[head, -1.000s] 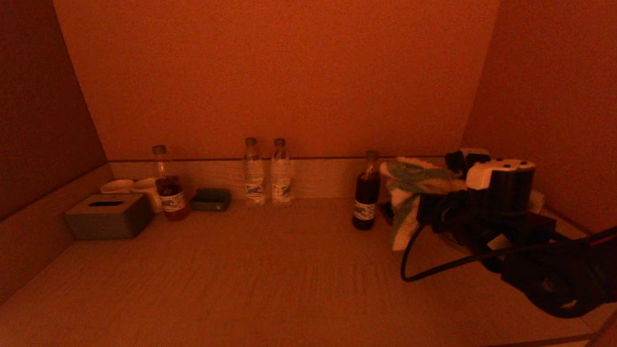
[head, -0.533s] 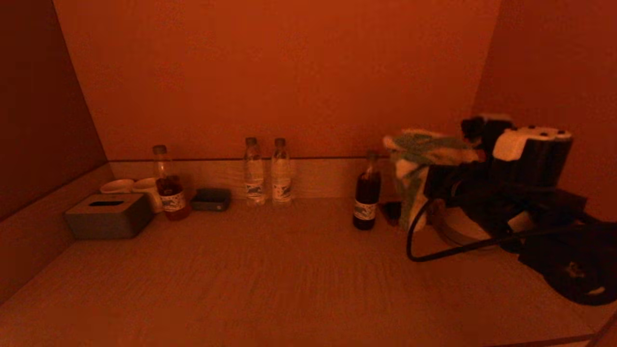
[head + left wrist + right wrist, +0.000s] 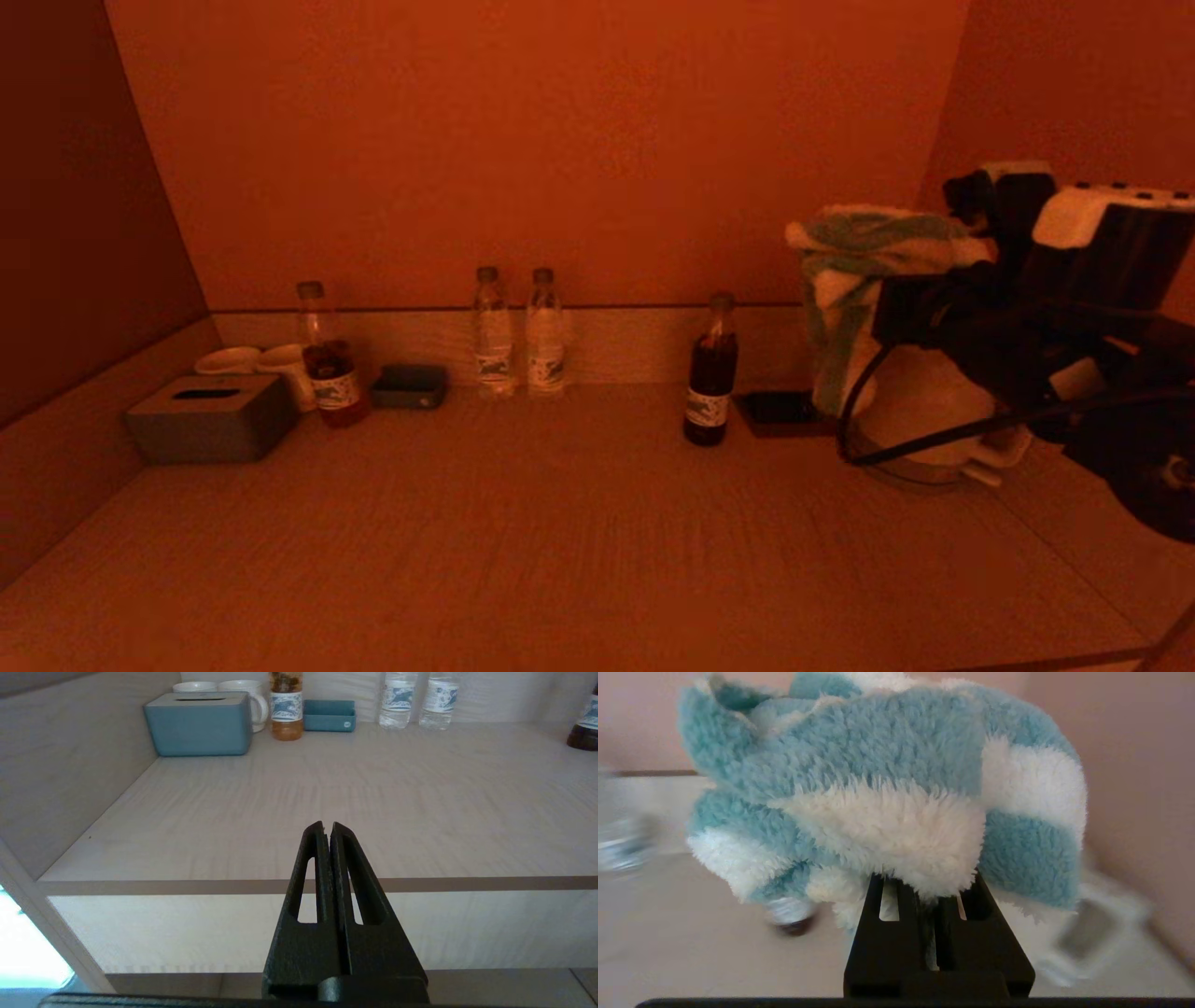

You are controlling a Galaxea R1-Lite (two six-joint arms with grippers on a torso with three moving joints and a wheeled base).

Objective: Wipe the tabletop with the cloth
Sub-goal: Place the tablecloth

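Your right claw (image 3: 931, 891) is clamped on the cloth (image 3: 854, 271), fingers pinched narrow with the fluffy blue-and-white bundle bunched over the tips. It's holding it up in the air at the far right, clear of the tabletop (image 3: 560, 532), with one end hanging down. My guess is it's carried high so it doesn't drag across the stuff along the back wall.

Going left to right on the counter: a tissue box (image 3: 210, 418) sits in the left corner, two cups (image 3: 257, 364) tucked behind it, then a tea bottle (image 3: 327, 359) just beside them and a small tray (image 3: 408, 385) against the back ledge. Two water bottles (image 3: 518, 331) stand together mid-wall. Further right there's a dark bottle (image 3: 711, 373), a flat dark thing I can't identify next to it, and a kettle (image 3: 924, 411) below the raised cloth.

Everything's pushed to the back, so the whole front is open for wiping. No wiping yet by the look of it, since the cloth isn't touching the surface.

Your left claw (image 3: 327, 830) is parked off the front edge of the counter, fingers pressed together, holding nothing.

Watch the kettle when you bring the cloth down, it's the closest thing to knock.
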